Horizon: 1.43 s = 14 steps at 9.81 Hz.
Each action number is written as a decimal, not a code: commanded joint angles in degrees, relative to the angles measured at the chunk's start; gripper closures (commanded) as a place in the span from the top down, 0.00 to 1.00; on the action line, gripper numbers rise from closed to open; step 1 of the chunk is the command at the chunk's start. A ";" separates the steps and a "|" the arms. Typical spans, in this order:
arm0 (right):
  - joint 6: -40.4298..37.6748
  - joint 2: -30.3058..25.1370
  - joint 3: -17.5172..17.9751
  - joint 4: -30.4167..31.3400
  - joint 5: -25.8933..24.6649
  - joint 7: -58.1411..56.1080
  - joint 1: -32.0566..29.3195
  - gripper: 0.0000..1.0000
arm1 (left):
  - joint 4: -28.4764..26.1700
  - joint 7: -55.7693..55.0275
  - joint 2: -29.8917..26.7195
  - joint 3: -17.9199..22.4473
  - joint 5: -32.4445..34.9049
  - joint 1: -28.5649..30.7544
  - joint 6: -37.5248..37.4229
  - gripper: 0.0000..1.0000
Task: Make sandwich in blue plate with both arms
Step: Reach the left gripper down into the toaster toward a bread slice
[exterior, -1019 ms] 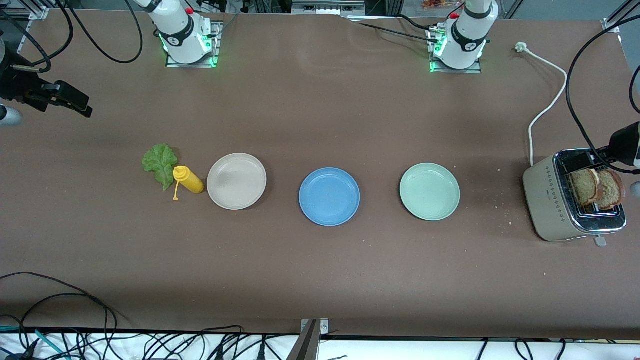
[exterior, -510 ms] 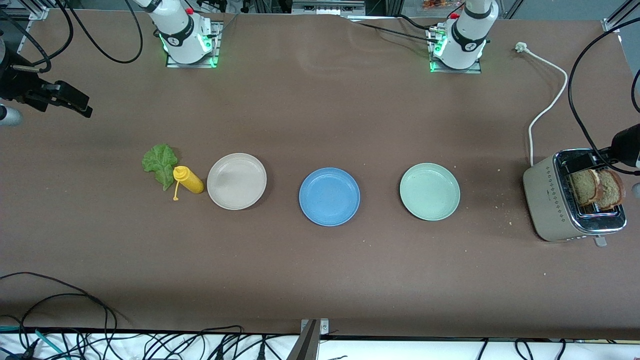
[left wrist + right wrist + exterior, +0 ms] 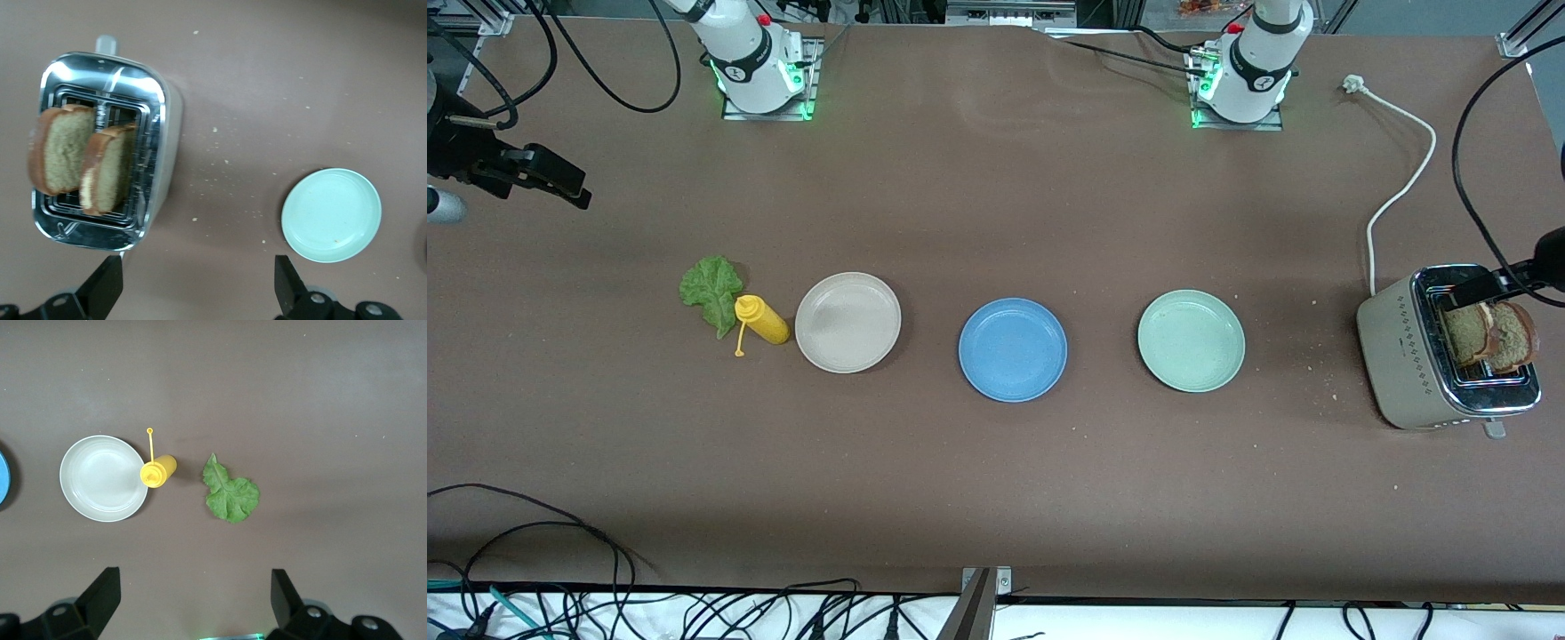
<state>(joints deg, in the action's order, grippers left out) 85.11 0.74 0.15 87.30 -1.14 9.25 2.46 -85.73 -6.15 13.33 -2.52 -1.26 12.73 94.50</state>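
While both claws stand wide and hold nothing, the left gripper (image 3: 193, 293) hangs over the toaster (image 3: 1414, 356), whose slots hold two bread slices (image 3: 1489, 336), and the right gripper (image 3: 193, 607) hangs over the table's right-arm end. The blue plate (image 3: 1012, 349) lies bare between the beige plate (image 3: 847, 322) and mint plate (image 3: 1191, 340); the lettuce leaf (image 3: 711, 289) lies near a yellow bottle (image 3: 762, 320). No writing is legible.

Wide matte brown worktop (image 3: 996, 498) fills view, lit evenly from above. Pale crumbs scattered on worktop near beige metal toaster (image 3: 1405, 356). White power cord (image 3: 1400, 191) with loose plug runs from toaster toward worktop's edge at arm bases. Tangle of black cables (image 3: 694, 613) along white strip below worktop's camera-side edge, well apart from toaster.
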 commanded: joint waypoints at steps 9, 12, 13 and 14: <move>-1.00 -0.48 -0.15 -0.38 -0.35 0.33 -0.08 1.00 | 1.36 13.27 14.09 -0.03 6.36 7.75 8.60 0.96; -1.00 -0.48 -0.15 -0.38 -0.35 0.24 -0.08 1.00 | 1.09 13.36 14.36 -0.12 6.45 7.49 8.33 0.94; -1.00 -0.48 -0.15 -0.38 -0.35 0.24 -0.08 1.00 | 1.00 13.36 14.62 -0.03 6.54 7.57 7.81 0.89; -1.00 -0.48 -0.07 -0.46 -0.35 0.24 -0.08 1.00 | 0.74 13.79 14.71 -0.03 6.54 7.75 6.85 0.84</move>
<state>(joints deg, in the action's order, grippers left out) 84.98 0.73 -0.01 87.29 -1.14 9.25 2.42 -85.49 6.02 27.37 -2.51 4.15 20.32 103.21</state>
